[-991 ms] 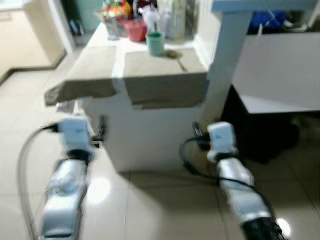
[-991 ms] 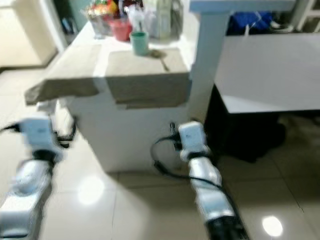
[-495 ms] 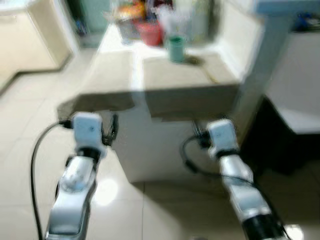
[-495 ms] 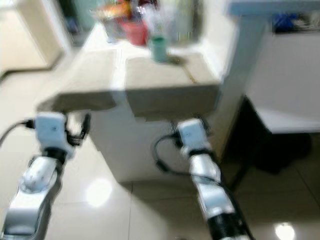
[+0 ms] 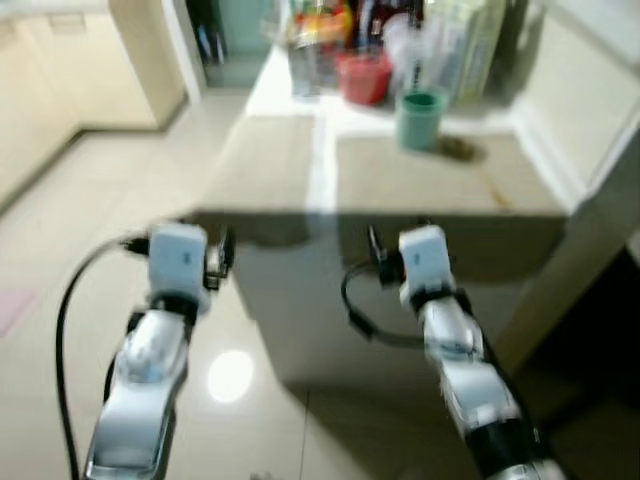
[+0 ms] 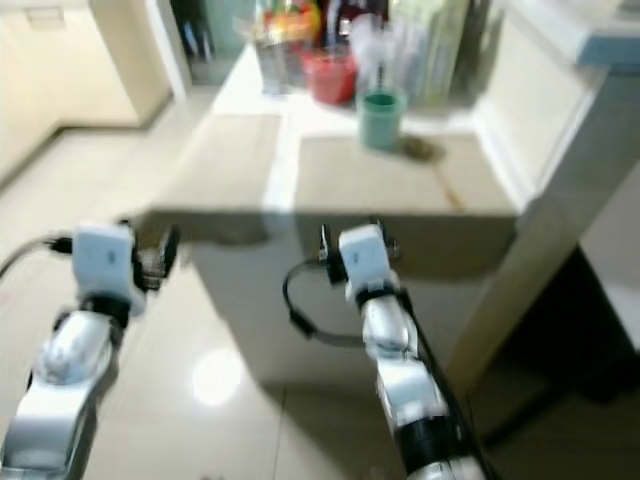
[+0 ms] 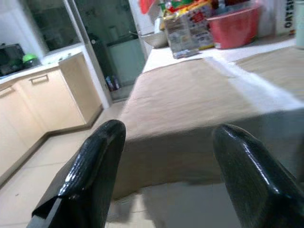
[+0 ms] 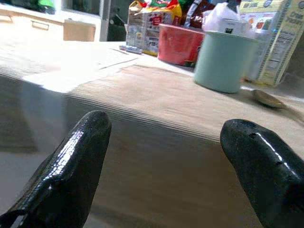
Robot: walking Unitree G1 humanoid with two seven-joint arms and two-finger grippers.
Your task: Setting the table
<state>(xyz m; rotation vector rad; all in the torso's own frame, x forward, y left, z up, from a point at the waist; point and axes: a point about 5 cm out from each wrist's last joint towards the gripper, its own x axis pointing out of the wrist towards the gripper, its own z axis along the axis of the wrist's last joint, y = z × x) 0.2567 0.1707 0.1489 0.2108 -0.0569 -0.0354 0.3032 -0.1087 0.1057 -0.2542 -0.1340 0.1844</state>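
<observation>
Both the left gripper point(image 7: 164, 175) and right gripper point(image 8: 166, 171) hang spread and empty before the table point(image 5: 300, 225). The green cup point(image 8: 223, 59) at the far side looks light, rigid, probably slick; grasp its straight wall.

Legible text, one entry: "OATS" in dark capitals, running vertically on a white carton point(image 7: 289, 19) at the far end of the desk point(image 7: 199, 90), beside the red tub point(image 7: 232, 23) (letters cut off by the picture edge). The cream carton point(image 8: 285, 40) behind the pale green cup point(image 8: 223, 59) carries printed panels too small to read. The snack packets' point(image 8: 147, 28) wording is blurred.
</observation>
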